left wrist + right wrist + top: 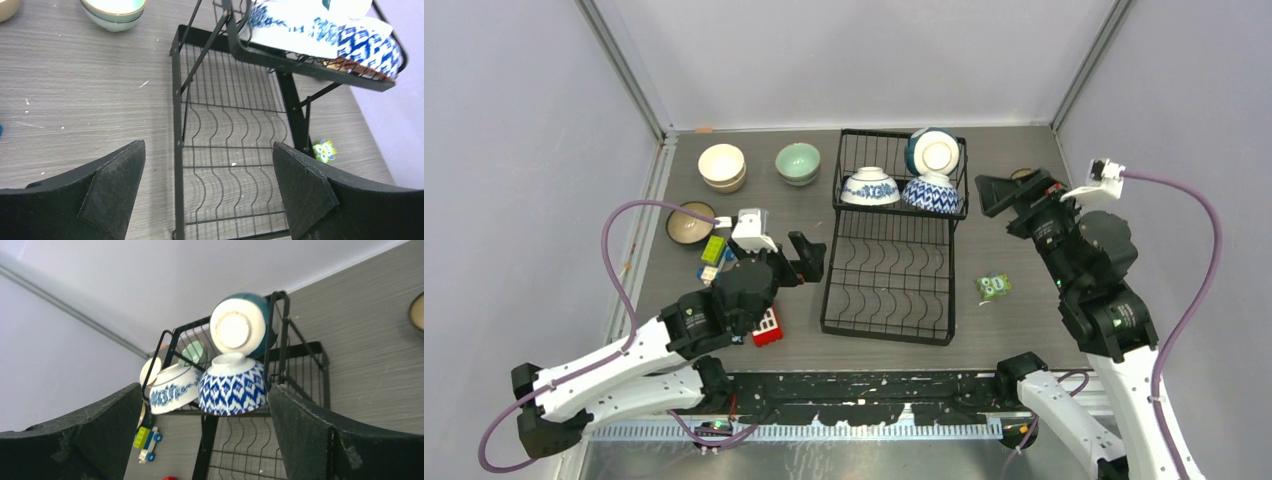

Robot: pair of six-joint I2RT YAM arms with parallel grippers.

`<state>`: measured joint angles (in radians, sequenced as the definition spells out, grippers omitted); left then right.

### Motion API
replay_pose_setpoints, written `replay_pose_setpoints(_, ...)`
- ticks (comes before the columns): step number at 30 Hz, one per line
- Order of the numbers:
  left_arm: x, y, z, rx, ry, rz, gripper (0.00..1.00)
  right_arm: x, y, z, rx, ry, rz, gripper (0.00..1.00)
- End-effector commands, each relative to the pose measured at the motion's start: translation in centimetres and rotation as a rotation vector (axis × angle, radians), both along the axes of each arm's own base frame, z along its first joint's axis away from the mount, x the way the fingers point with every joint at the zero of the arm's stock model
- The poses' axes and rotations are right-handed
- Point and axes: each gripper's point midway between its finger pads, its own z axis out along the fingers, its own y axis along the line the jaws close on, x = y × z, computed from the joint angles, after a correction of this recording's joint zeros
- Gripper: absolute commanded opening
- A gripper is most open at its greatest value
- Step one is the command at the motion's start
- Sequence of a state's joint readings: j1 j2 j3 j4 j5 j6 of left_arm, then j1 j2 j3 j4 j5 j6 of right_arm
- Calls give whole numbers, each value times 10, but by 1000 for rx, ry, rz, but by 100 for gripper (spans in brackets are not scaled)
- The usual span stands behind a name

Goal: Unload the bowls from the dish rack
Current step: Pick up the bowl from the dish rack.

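The left gripper gapes empty just left of the dish rack, the right gripper is likewise spread and empty at its right, facing the raised basket that holds two upturned blue-and-white bowls and a dark teal bowl on edge, while a brown bowl, cream bowls and a pale green bowl sit on the table far left.

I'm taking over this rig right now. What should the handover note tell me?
Left tool: open, empty, beside the dish rack's lower tier.
Right tool: open, empty, facing its top tier.
Top tier holds the floral bowl, zigzag bowl and teal bowl.
Done: cream bowl, green bowl and brown bowl stand on the table.
Left: unload those three.
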<state>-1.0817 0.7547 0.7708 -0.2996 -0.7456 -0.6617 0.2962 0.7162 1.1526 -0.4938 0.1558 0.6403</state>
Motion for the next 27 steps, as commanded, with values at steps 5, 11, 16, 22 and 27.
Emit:
replay_pose_setpoints(5, 7, -4, 26, -78, -18, 29, 100, -11, 13, -21, 173, -8, 46, 100)
replay_pose_setpoints(11, 9, 1, 8, -127, 66, 109, 100, -26, 23, -19, 192, -5, 102, 100)
replay_pose_setpoints(16, 12, -6, 32, -210, 16, 75, 100, -42, 78, 5, 176, -83, 444, 100)
replay_pose_setpoints(22, 17, -18, 64, -270, 10, 67, 100, -44, 94, 17, 115, -124, 547, 100)
replay_pose_setpoints(27, 15, -55, 89, -499, 4, -44, 100, -39, 95, 21, 99, -121, 538, 100)
